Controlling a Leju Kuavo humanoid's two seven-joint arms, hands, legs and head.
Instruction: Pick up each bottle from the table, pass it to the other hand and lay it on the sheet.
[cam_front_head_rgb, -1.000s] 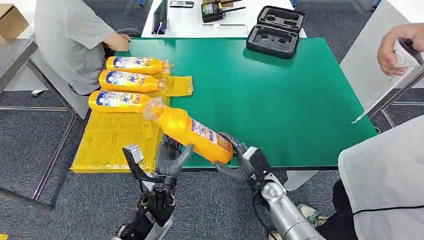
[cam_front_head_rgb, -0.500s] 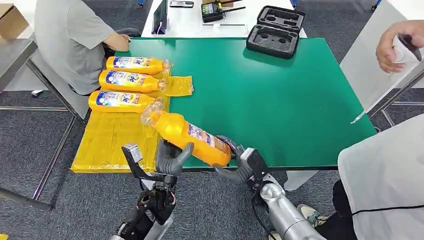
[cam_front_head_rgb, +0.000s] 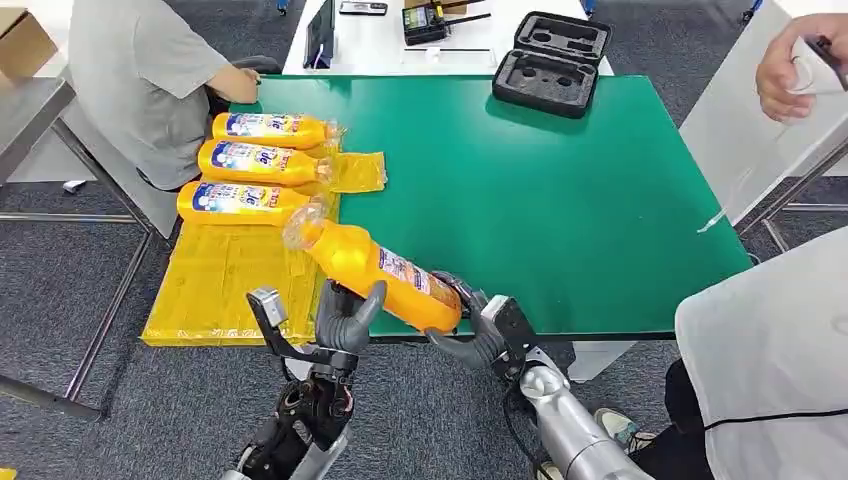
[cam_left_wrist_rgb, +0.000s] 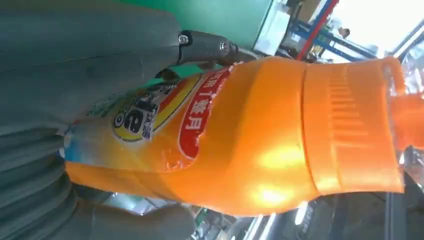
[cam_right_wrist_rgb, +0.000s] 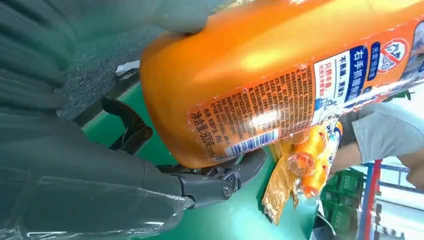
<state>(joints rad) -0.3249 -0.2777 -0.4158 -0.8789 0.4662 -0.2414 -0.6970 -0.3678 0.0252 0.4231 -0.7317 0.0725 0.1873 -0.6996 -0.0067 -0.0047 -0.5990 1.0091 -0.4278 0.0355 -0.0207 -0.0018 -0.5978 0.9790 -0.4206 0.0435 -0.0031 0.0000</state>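
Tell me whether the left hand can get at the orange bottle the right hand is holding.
Probably yes: the left hand is already against the orange bottle near its middle, nothing lies between them, and the right hand grips only the base end.

We cannot tell from the head view whether the left hand (cam_front_head_rgb: 345, 318) grips the orange bottle (cam_front_head_rgb: 378, 272) or merely touches it, since the bottle covers the fingers. Its base hides the right hand's (cam_front_head_rgb: 472, 322) palm. At the upper left the seated person (cam_front_head_rgb: 140, 70) is cut off by the frame, and the label print (cam_right_wrist_rgb: 260, 107) is too small to read.
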